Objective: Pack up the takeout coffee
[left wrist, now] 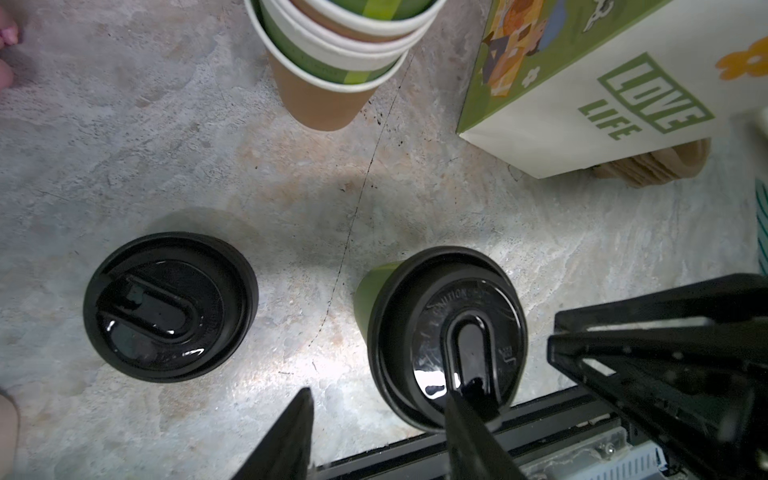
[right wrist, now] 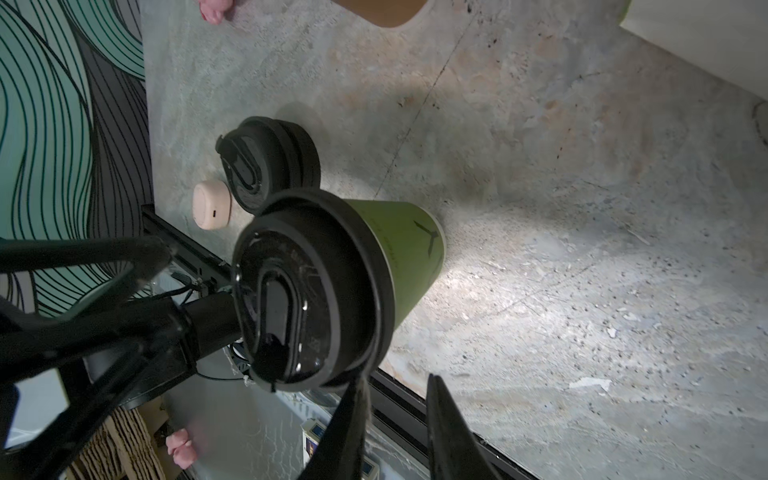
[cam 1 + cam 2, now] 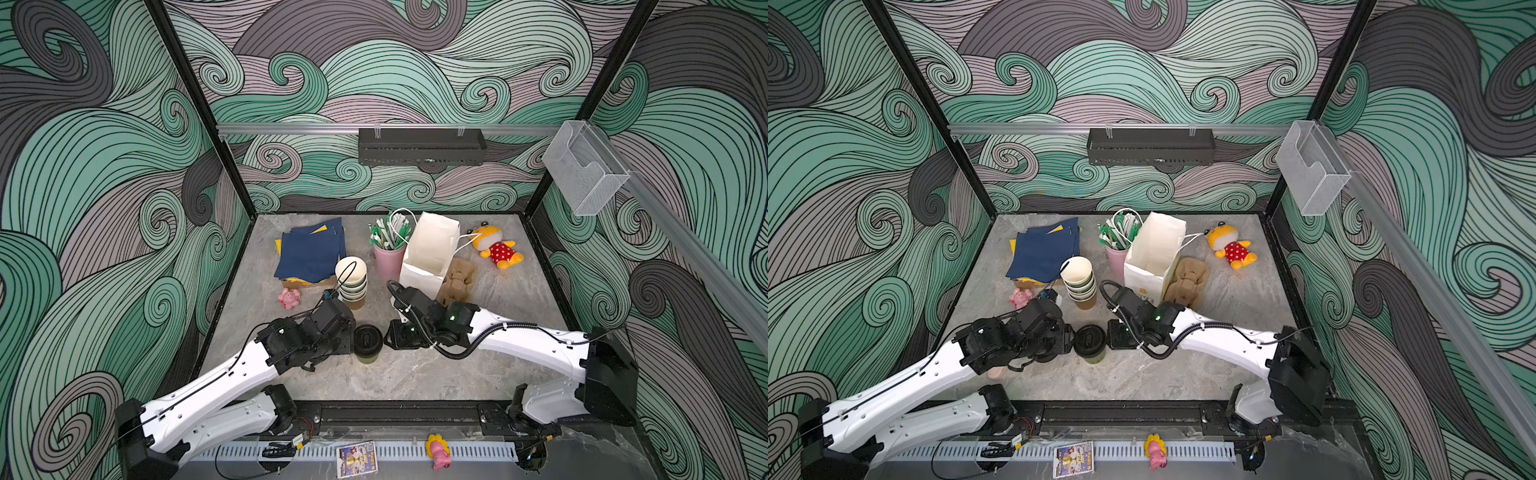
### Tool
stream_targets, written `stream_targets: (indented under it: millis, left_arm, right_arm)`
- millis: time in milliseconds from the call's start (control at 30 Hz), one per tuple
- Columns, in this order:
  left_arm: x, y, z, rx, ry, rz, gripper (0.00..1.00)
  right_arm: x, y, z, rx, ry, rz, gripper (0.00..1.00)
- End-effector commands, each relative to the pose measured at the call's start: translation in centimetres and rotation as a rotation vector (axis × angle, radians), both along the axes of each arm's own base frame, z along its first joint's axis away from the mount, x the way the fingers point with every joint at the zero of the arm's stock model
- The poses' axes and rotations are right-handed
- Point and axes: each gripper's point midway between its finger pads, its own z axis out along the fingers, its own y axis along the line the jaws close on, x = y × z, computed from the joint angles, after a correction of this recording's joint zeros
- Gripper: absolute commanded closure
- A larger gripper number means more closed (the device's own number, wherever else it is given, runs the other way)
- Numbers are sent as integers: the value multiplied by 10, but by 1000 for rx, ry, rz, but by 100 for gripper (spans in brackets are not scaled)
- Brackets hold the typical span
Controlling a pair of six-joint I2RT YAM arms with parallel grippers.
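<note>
Left hand (image 1: pixel 384 399): you had it half open, empty, one finger over the lidded cup (image 1: pixel 446 332).
Right hand (image 2: pixel 397 380): slightly open, empty, finger touching its lid rim.

Cup stack (image 1: pixel 332 54), paper bag (image 1: pixel 582 137) cut off at left wrist view edge; second lid (image 1: pixel 170 307) hidden in both top views

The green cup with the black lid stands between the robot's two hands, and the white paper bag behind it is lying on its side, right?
Not quite. The white paper bag is not lying on its side: it stands upright with its mouth open, as both top views show. The green cup with the black lid does stand between the left gripper and the right gripper.
</note>
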Motion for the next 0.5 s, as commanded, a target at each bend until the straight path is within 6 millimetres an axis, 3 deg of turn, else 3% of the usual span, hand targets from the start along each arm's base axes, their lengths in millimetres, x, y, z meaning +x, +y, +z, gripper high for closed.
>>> stream_targets:
  millis: [0, 467]
  left_arm:
    - [7, -11, 3, -61, -12, 19, 49]
    - [10, -13, -16, -50, 31, 37, 67]
  right_arm:
    - [5, 13, 8, 34, -3, -12, 75]
    - [7, 12, -8, -32, 23, -18, 89]
